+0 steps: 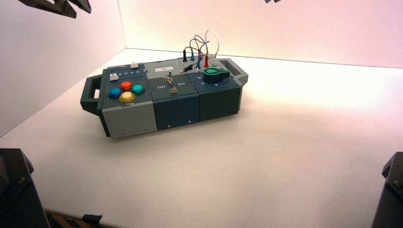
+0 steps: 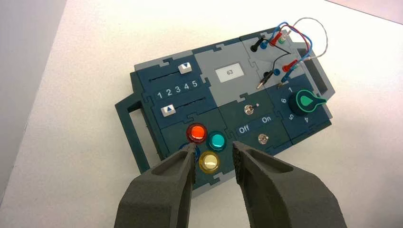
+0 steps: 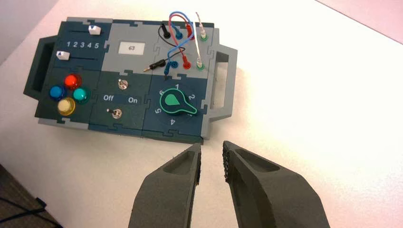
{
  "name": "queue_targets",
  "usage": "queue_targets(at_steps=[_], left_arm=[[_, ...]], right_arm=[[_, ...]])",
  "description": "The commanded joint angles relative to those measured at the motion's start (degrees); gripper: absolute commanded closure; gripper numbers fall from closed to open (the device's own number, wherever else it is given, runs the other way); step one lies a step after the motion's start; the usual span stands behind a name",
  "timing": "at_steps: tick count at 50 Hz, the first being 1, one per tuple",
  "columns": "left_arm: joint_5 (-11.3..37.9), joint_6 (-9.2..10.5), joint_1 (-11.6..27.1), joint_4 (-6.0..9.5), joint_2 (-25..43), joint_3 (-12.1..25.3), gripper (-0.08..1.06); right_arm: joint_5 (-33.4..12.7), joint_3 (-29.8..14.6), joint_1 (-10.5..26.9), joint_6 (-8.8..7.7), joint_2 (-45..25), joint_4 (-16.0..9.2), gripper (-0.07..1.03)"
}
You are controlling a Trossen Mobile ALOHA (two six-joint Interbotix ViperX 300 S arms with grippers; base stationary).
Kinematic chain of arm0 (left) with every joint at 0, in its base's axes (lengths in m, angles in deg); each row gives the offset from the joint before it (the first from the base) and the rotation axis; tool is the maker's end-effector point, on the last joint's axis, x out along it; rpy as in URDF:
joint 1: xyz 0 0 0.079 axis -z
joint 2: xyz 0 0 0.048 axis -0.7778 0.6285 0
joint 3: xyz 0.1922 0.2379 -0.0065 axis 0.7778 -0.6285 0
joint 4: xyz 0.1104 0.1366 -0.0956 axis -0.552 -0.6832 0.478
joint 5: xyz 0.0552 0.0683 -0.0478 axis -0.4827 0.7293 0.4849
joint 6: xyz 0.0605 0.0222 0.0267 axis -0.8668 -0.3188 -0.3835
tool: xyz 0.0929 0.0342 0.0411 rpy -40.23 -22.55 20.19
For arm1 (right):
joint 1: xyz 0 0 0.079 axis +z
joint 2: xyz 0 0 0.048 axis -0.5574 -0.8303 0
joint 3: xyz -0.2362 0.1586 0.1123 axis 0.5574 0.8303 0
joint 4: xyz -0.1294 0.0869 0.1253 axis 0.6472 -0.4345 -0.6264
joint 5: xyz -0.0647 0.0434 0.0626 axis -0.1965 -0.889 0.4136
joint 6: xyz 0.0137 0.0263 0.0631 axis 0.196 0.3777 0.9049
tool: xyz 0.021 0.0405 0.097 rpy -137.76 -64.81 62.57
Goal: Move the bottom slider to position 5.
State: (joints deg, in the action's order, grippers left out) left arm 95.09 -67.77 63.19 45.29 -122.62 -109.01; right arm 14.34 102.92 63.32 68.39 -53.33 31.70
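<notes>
The bottom slider (image 2: 168, 110) is a small white knob on its dark track, standing by the digit 1 at the handle end of the box. It also shows in the high view (image 1: 113, 77) and the right wrist view (image 3: 62, 55). Position 5 (image 2: 194, 84) is the last digit of the white row between the two tracks. My left gripper (image 2: 214, 149) is open and empty, hanging high above the coloured buttons, well clear of the box (image 1: 128, 118). My right gripper (image 3: 211, 147) is open and empty, raised off the box's knob end.
The second slider knob (image 2: 185, 68) sits near 4 and 5 on the far track. Four round buttons (image 2: 196, 133), two toggle switches (image 2: 248, 110), a green knob (image 2: 306, 101), plugged wires (image 2: 290, 42) and a small display (image 2: 230, 72) reading 63 fill the box. White walls stand left and behind.
</notes>
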Motion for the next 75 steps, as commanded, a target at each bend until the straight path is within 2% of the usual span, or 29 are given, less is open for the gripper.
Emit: queue_targets(at_steps=[1, 20, 27, 32, 40, 41, 49, 56, 69, 75], left_arm=[[-0.53, 0.09, 0.18, 0.0, -0.09, 0.79, 0.54], [-0.79, 0.0, 0.18, -0.09, 0.0, 0.79, 0.54], [-2.2, -1.05, 0.18, -0.62, 1.32, 0.97, 0.66], [-3.69, -2.2, 0.18, -1.14, 3.87, 1.67, 0.89], [-6.24, -2.72, -0.26, -1.32, 9.32, 2.55, 0.99], [-6.94, -2.72, -0.53, -1.32, 11.6, 2.99, 1.0], [-9.84, -3.6, -0.7, -1.41, 19.16, 5.1, 1.0], [-10.46, -3.6, -1.49, -1.41, 24.26, 6.94, 1.01], [-12.13, -3.6, -5.01, -1.41, 30.06, 7.73, 1.0], [-12.3, -4.31, -5.54, -1.41, 32.96, 8.17, 1.0]], right_arm=[[0.26, -0.62, -0.26, -0.09, 0.88, -0.18, 0.69], [0.26, -0.18, -0.18, -0.09, 2.02, -0.18, 0.69], [0.26, -0.09, 0.0, -0.09, 2.2, -0.18, 0.69], [0.26, 0.18, 0.09, -0.18, 2.55, -0.18, 0.69], [0.26, 0.44, 0.09, -0.18, 3.25, -0.18, 0.69], [0.35, 0.44, 0.18, -0.26, 3.52, -0.18, 0.69], [0.26, 0.53, 0.18, -0.35, 4.66, -0.18, 0.69], [0.26, 0.88, 0.09, -0.35, 5.27, -0.7, 0.69], [0.26, 0.97, 0.09, -0.35, 5.45, -0.97, 0.69], [0.26, 1.14, 0.09, -0.35, 5.63, -1.05, 0.69]])
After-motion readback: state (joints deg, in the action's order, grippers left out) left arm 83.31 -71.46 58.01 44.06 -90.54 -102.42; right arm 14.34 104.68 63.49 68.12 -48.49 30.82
